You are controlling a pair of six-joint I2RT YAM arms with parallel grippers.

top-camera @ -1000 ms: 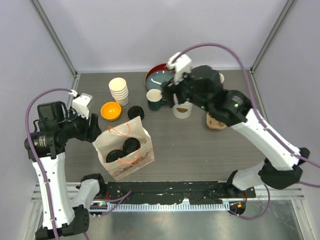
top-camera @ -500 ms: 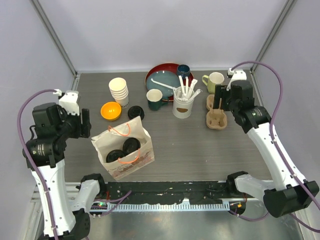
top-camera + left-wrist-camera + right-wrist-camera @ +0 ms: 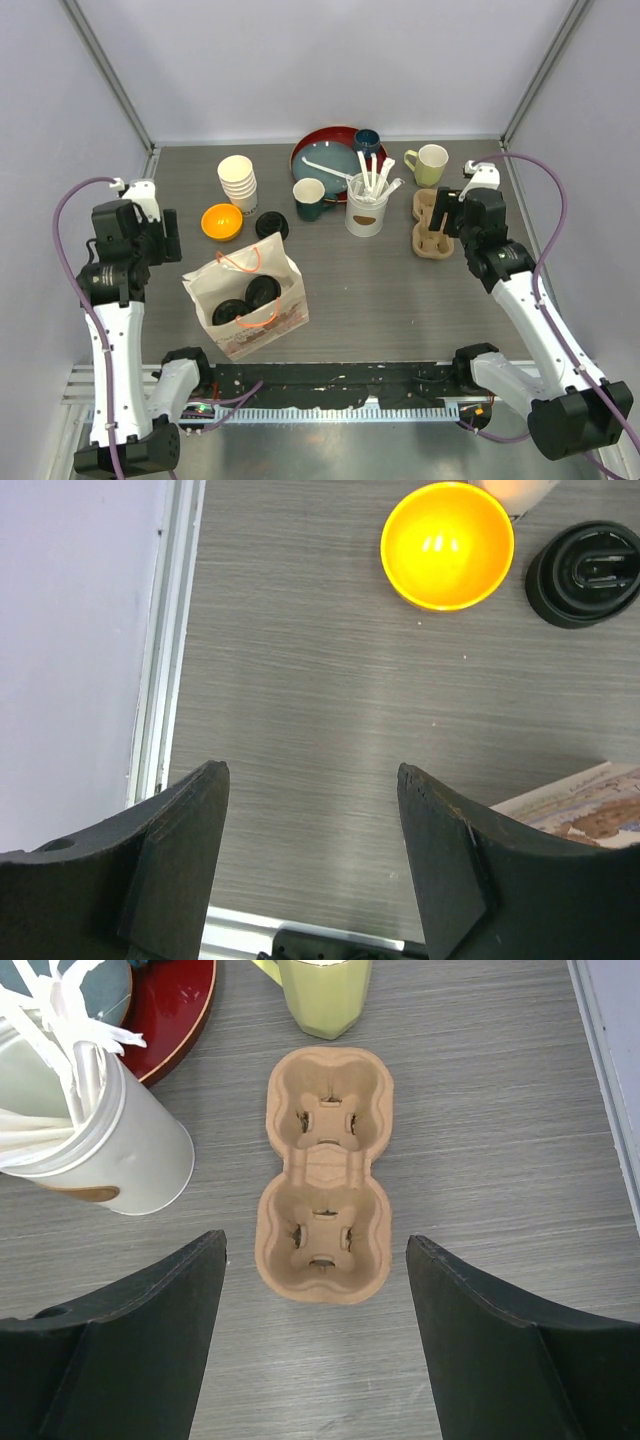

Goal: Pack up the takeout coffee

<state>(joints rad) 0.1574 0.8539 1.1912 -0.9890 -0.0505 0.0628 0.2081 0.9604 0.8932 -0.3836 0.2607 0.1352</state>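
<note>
Since a second ago the right arm has swung back from above the utensil cup [image 3: 365, 215], and the left arm has pulled away from the paper bag [image 3: 270, 335]. The left arm now stands folded just left of the bag. The left tool [image 3: 310, 772] points down at the table [image 3: 300, 680], spread wide and holding nothing. The right tool [image 3: 315, 1240] hangs well right of the bag over the cardboard carrier [image 3: 323, 1175], equally wide and empty. Both takeout coffee cups [image 3: 262, 291] stand inside the bag, black lids up.
</note>
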